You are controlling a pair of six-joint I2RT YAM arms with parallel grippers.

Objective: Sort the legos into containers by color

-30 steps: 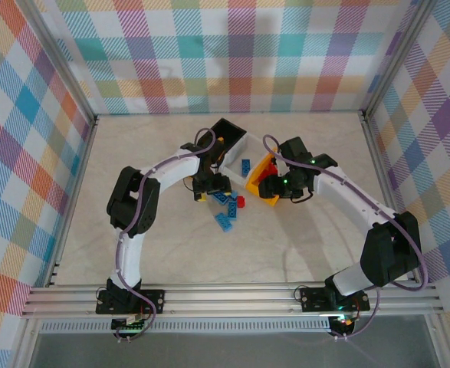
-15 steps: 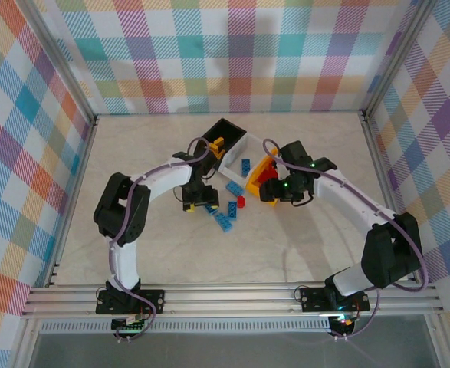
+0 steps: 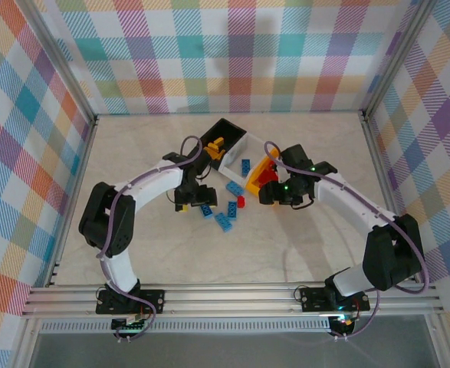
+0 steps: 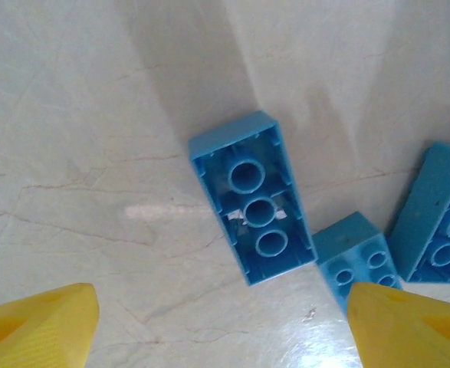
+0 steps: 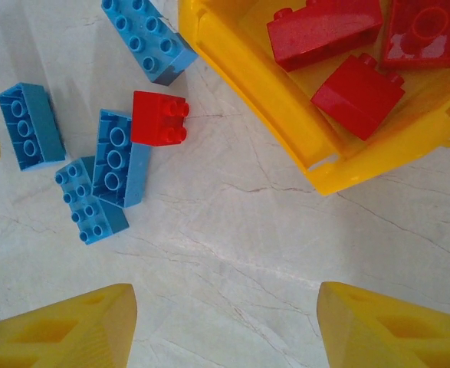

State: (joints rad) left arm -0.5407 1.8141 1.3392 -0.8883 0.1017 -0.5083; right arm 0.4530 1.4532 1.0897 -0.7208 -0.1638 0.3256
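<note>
Three joined bins sit mid-table, a bit toward the far edge, in a diagonal row: black bin (image 3: 228,127) farthest, white bin (image 3: 250,141) in the middle, yellow bin (image 5: 244,80) closest to the right arm. The scheme reads as red into yellow, blue into white and yellow into black. Three red bricks (image 5: 359,96) lie in the yellow bin, a single blue one (image 3: 244,165) in the white one, and a yellow piece (image 3: 215,144) at the black bin, partly hidden by cable.

Loose legos lie on the table just near-side of the bins. These are the stray red brick (image 5: 159,119), touching an upturned blue one (image 5: 117,157), plus several more blues around it.

The left gripper (image 4: 225,330) has its fingers spread wide and holds nothing. It looks straight down on the upside-down blue brick (image 4: 253,207), likely lining up to straddle it. Two more blues (image 4: 359,257) crowd that brick's right end, so a finger could nudge them on the way down.

The right gripper (image 5: 225,330) is also spread and empty. It hovers over bare table (image 5: 270,253) beside the yellow bin's corner, with the stray red brick off to one side, so red looks like its job.

The sort is partly done, with roughly six bricks left out.
</note>
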